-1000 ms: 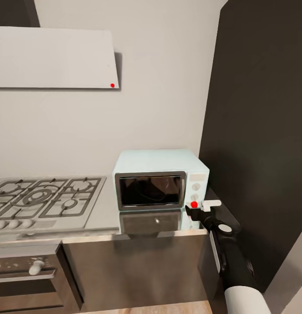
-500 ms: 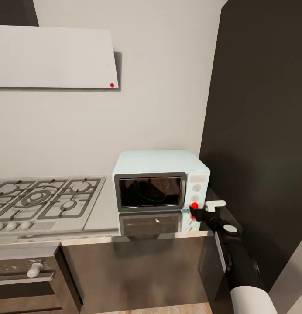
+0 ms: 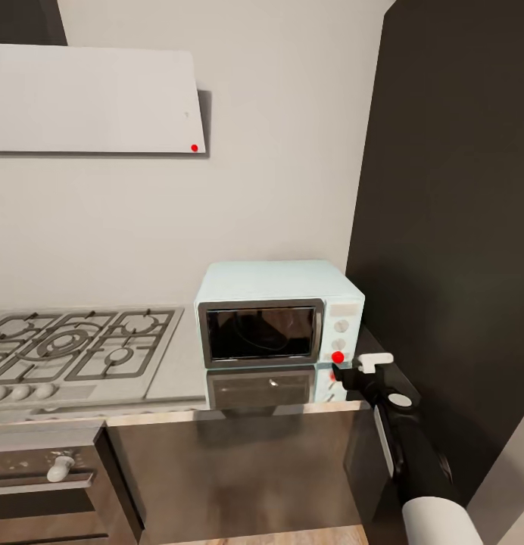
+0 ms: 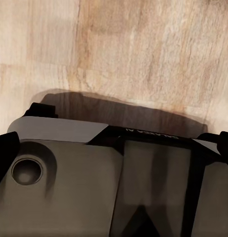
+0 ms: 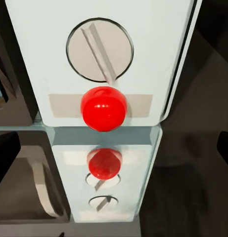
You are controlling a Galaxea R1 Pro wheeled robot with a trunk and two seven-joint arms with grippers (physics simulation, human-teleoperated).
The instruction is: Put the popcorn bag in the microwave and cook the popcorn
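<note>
Head view: right pincer nudged rightward beside microwave red dot; spread unclear.

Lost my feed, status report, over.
Right gripper at microwave red button, state unclear. Door shut. Left gripper state unclear. Nothing blocking.

No text, brand or number can be read anywhere but on the robot body. The microwave carries only unlettered marks on its side panel at the centre right of the head view: two round knobs and a red dot, with a plain grey strip behind the dot. A faint line of lettering on the dark robot body reads 'GALAXEA AI'.
</note>
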